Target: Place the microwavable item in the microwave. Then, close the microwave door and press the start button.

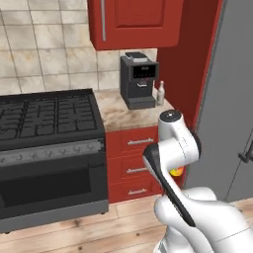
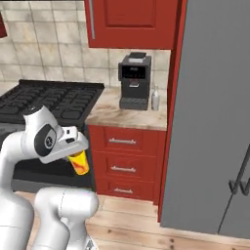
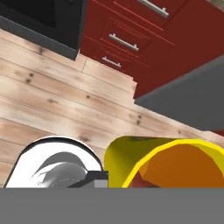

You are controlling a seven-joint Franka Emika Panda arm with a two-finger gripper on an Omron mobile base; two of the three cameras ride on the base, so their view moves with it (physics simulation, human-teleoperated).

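Fingers pinched on the yellow cup — carried low, in front of the red drawers. Cup tilted, red mark on its side, hanging just below the white hand in the right base view; a sliver of yellow peeking past the arm in the left base view. From the hand view, cup mouth close against the lens, wooden floor beyond. Well above and beyond the fingers — black coffee machine and pale slim bottle on the stone tabletop. Stove off to one side, grey fridge door to the other.
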